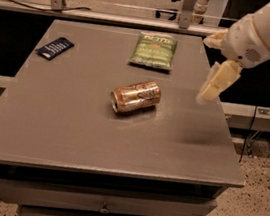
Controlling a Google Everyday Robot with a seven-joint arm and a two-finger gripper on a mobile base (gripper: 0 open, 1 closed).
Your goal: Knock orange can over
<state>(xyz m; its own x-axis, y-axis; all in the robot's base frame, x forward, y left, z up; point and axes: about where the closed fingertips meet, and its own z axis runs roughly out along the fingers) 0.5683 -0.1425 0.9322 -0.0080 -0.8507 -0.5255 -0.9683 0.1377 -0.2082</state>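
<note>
- One can [135, 96] was noted lying on its side near the middle of the table [70, 136], apart from everything else; the knock-over was judged done.
- Gripper [209, 91] was seen hanging above the table's right edge, well apart from the can; it was open.
- Bag [153, 50] was recorded flat behind the can.
- Step in hand was judged to be clearing away: the gripper would best be kept high and to the right, so the can was not nudged into a roll.
</note>
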